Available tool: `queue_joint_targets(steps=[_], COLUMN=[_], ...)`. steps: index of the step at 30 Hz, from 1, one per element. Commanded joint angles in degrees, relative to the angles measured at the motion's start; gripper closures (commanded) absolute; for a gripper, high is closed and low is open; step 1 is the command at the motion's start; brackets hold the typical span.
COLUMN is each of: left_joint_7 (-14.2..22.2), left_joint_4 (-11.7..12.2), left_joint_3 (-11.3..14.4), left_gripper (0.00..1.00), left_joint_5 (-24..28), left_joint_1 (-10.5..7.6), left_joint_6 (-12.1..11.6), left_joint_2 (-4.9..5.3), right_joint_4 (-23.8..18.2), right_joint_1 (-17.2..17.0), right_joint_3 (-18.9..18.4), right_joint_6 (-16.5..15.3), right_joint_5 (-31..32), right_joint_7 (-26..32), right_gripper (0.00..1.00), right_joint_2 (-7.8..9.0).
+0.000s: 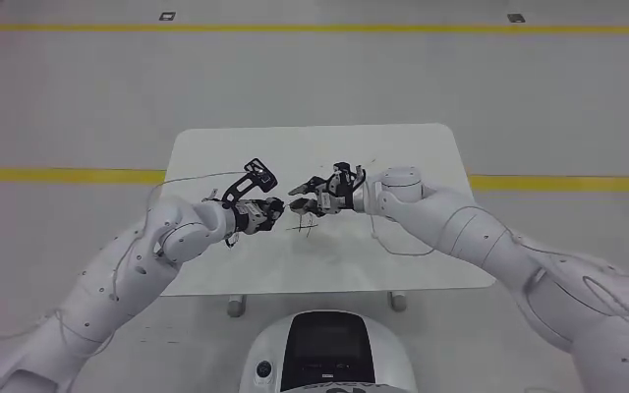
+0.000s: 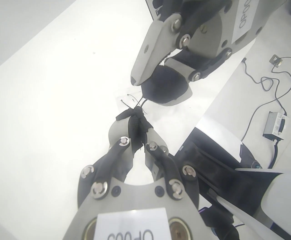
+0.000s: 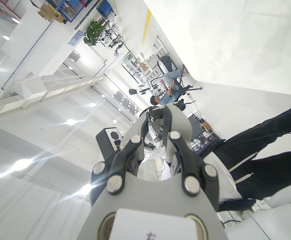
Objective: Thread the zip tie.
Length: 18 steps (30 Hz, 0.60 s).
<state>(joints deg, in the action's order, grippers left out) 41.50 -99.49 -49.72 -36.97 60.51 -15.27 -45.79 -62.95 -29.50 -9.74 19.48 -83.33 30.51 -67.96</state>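
One risk: my open right tool [image 1: 294,199] could dislodge the thin black plastic zip tie [image 2: 130,102] pinched in my left tool [image 2: 134,113].

Not much legible here tbh. A white sticker [image 2: 129,227] with dark characters sits on the left gripper [image 2: 136,111] base, cut off at the edge. A second sticker [image 2: 244,17] is on the right gripper [image 2: 159,91], at 3 o'clock from the left in the top view. The grey box [image 2: 275,126] print is too small.
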Motion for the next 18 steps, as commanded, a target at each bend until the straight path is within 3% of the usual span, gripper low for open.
queue_joint_targets(steps=[1,8,18], left_joint_7=[0.0,0.1,0.2], left_joint_4=[0.0,0.1,0.5], left_joint_3=[0.0,-0.1,0.0], left_gripper=[1.00,1.00,1.00], left_joint_5=[-0.1,-0.5,-0.7], left_joint_1=[0.02,0.20,-0.20], left_joint_6=[0.1,0.2,0.1], left_joint_2=[-0.05,-0.21,-0.57], right_joint_4=[0.2,0.3,-1.1], right_joint_1=[0.0,0.8,0.2], right_joint_3=[0.0,0.0,0.0], right_joint_6=[0.0,0.0,0.0], right_joint_5=[-0.1,-1.5,-2.0], right_joint_7=[0.2,0.4,0.1], right_gripper=[0.73,0.73,0.71], right_joint_2=[-0.09,0.35,2.34])
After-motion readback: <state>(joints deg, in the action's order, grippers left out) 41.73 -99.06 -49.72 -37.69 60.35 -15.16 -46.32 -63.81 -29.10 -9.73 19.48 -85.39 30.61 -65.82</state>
